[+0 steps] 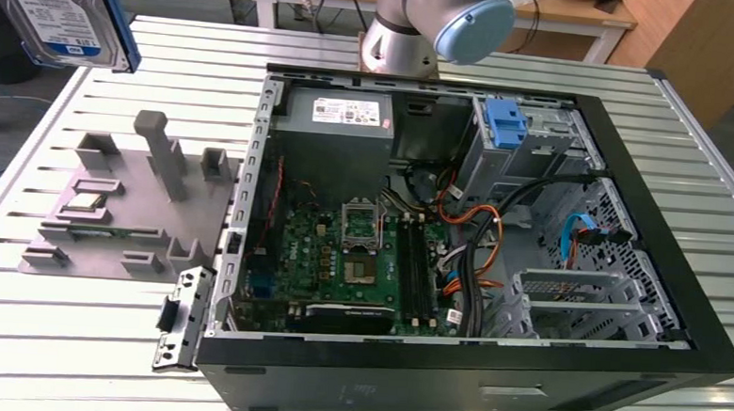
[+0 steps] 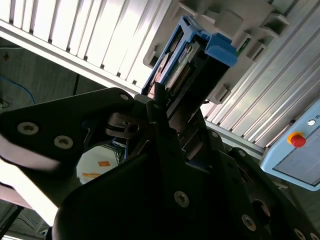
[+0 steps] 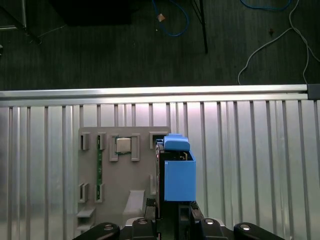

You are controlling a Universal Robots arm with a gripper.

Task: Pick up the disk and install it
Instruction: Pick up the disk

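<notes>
The exterior view's top edge cuts off the flat silver disk with blue plastic rails (image 1: 65, 11). In the first wrist view, its gripped end is hidden behind the black tool (image 3: 172, 219).

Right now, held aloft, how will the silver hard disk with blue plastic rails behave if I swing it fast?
The silver hard disk with blue plastic rails looks like a rigid metal slab, unlikely to flex. Probably dense for its size. Its smooth rails could slip under a fast swing.
</notes>
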